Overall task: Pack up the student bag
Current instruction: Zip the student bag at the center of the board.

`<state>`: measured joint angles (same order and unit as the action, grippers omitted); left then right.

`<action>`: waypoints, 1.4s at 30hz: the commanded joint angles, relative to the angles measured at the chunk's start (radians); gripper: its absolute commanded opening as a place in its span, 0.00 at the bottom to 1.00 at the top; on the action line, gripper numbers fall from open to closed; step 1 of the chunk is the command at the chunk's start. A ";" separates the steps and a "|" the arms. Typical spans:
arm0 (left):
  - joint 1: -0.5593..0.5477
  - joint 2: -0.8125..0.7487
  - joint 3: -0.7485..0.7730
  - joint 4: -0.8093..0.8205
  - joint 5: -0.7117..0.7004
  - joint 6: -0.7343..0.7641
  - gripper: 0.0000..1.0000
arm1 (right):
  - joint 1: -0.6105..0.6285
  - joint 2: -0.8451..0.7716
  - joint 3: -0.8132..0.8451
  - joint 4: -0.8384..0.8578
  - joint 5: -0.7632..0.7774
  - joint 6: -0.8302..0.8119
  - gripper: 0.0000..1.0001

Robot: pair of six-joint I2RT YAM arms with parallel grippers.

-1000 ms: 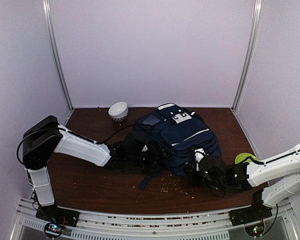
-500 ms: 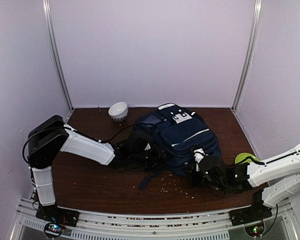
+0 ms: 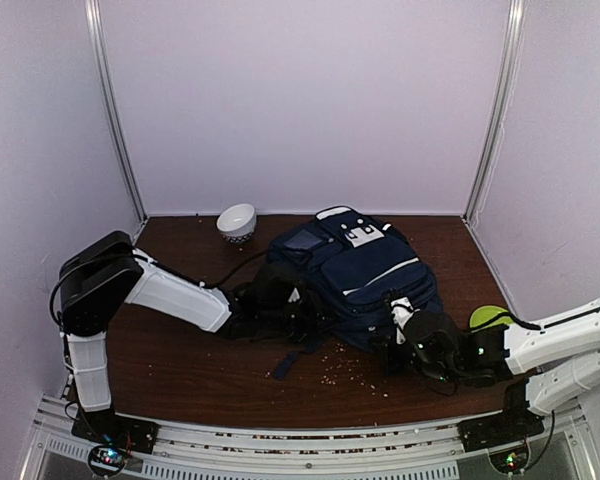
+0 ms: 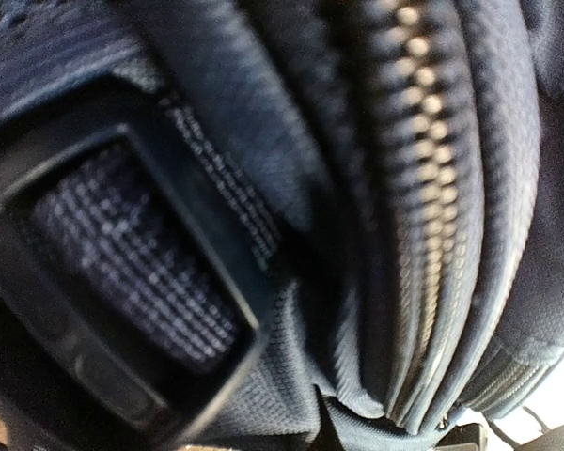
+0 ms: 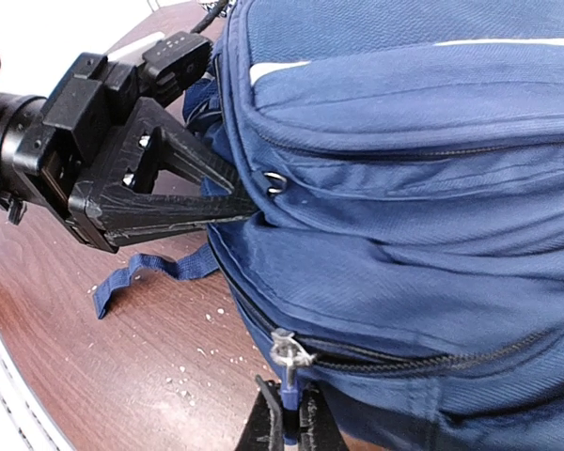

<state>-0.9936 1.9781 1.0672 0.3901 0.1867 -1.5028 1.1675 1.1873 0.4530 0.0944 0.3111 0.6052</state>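
Bag: the student bag (image 3: pixel 355 270) is laid in the middle of the tabletop (image 3: pixel 180 350), nearer the right edge.
Left fingers (image 5: pixel 197 188): squeezed shut on the bag's side cloth.
Right fingers (image 5: pixel 258 432): pinched on a zip pull (image 5: pixel 284 362).
Progress: likely the zip step; what is packed inside cannot be told.
Outside the bag: a green thing (image 3: pixel 492 316) and a white bowl (image 3: pixel 237 221).

The student bag (image 3: pixel 355 270) lies on the tabletop (image 3: pixel 180 350); a bowl (image 3: pixel 237 222) far-left behind it, left tool (image 3: pixel 312 308) at its left, right tool (image 3: pixel 396 332) near-right.

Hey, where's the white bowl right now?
In the top view, the white bowl sits at the back left of the table, just left of the student bag.
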 commanded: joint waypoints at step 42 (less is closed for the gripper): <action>0.265 -0.356 -0.217 -0.324 -0.017 0.483 0.00 | 0.007 -0.073 -0.005 -0.158 0.096 0.191 0.00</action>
<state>-0.8288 1.6863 0.8165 0.2485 0.2638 -1.1633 1.1763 1.0889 0.4534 -0.0597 0.3565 0.7734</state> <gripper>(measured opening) 0.035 0.033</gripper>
